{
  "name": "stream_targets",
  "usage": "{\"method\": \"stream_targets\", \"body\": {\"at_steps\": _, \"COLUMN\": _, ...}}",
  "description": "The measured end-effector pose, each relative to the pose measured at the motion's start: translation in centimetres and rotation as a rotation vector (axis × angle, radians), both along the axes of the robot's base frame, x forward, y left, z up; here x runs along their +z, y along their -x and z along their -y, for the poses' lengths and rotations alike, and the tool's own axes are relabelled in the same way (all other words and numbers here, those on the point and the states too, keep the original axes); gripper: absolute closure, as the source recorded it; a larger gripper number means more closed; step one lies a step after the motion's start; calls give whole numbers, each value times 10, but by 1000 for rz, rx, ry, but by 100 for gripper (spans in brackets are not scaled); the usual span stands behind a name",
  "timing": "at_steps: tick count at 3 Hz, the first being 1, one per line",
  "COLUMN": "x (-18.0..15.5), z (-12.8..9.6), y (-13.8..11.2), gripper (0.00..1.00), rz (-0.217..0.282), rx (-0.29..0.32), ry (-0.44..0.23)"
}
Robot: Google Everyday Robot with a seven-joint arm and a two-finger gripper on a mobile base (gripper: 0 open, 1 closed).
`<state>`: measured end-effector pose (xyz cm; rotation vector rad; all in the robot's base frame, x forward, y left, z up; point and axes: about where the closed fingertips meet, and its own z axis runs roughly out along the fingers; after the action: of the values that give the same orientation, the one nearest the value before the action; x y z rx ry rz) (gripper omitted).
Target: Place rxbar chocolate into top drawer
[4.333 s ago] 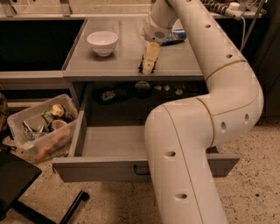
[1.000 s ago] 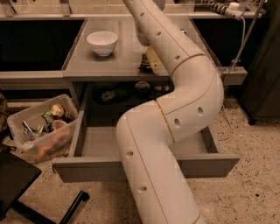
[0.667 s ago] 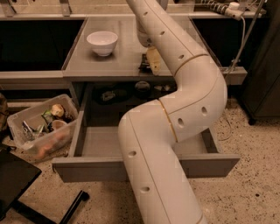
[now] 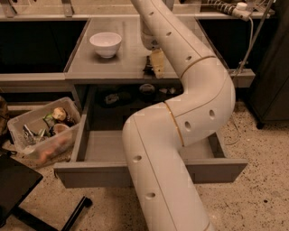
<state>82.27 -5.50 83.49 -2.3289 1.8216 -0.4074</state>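
My gripper (image 4: 156, 63) is down on the grey counter (image 4: 117, 63), at its right part, right of the white bowl (image 4: 105, 43). A small dark thing (image 4: 147, 68) lies against the gripper's left side; it may be the rxbar chocolate, but my arm covers most of it. The top drawer (image 4: 90, 174) stands pulled open below the counter. Its floor (image 4: 104, 145) shows bare on the left. My arm covers its middle and the handle.
Several small dark objects (image 4: 111, 97) lie at the drawer's back. A clear plastic bin (image 4: 41, 131) of clutter stands on the floor at left. A black chair base (image 4: 18, 187) is at bottom left. A power strip (image 4: 235, 8) with cables lies at top right.
The gripper has come down and shifted a little sideways over the counter. The arm's upper links have swung left and toward the camera, now covering more of the drawer.
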Motion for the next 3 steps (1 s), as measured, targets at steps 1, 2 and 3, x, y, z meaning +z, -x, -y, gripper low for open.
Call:
{"method": "stream_targets", "body": {"at_steps": 1, "x": 0, "z": 0, "y": 0, "gripper": 42, "rz": 0, "rx": 0, "ry": 0}}
{"method": "stream_targets", "body": {"at_steps": 2, "x": 0, "z": 0, "y": 0, "gripper": 65, "rz": 0, "rx": 0, "ry": 0}}
{"method": "stream_targets", "body": {"at_steps": 3, "x": 0, "z": 0, "y": 0, "gripper": 89, "rz": 0, "rx": 0, "ry": 0}}
